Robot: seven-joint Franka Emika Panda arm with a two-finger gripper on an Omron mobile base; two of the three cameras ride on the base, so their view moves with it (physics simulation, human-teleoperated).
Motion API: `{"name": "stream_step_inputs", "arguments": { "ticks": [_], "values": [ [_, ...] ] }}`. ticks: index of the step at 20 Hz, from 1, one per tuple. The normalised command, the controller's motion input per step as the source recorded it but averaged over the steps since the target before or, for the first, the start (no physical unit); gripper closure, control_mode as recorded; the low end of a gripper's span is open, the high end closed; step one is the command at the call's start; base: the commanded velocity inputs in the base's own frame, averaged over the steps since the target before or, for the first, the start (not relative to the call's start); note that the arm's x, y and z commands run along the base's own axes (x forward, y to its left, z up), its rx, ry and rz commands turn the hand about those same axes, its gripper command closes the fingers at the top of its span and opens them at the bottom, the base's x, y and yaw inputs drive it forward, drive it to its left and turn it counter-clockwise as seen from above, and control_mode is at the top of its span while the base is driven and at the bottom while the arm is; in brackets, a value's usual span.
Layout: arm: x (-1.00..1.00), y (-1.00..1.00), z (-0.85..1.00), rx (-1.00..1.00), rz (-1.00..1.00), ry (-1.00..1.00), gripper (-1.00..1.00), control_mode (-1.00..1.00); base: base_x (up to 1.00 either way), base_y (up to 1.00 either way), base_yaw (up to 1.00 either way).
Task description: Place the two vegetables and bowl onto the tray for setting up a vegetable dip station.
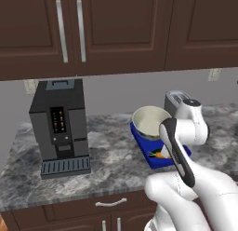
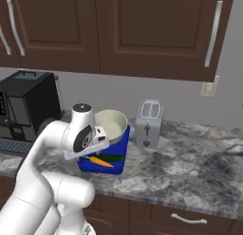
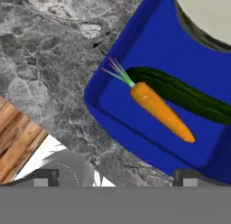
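Tray (image 3: 149,47): bright, saturated blue, uniform, no pattern.
Carrot (image 3: 160,110): orange body; thin pale green and pinkish stalks at the top end.
Cucumber (image 3: 189,97): dark green, faintly mottled skin.
Bowl (image 1: 149,121): cream-white inside, greyish-tan outside.
Tabletop (image 3: 49,60): grey stone pattern, marbled with darker and paler veins.
Coffee machine (image 1: 60,125): charcoal black, small red-orange lights on the front panel, grey grille at the base.
Toaster (image 2: 149,122): light silver-grey with dark slots.
Cabinets (image 2: 142,30): dark brown wood, silver handles.
Wall (image 2: 180,99): pale grey.
Floor (image 3: 16,137): warm brown planks.
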Motion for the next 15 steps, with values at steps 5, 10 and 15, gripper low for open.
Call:
{"name": "stream_step_inputs", "arguments": {
  "ticks": [5, 10, 15],
  "values": [
    [-0.46, 0.02, 0.18, 0.01, -0.36, 0.00, -1.00, -1.00, 0.00, 0.00, 0.00],
    [-0.53, 0.01, 0.12, 0.00, -0.34, -0.03, -1.00, -1.00, 0.00, 0.00, 0.00],
    [-0.52, 0.02, 0.08, 0.00, -0.32, -0.12, -1.00, -1.00, 0.00, 0.00, 0.00]
  ]
}}
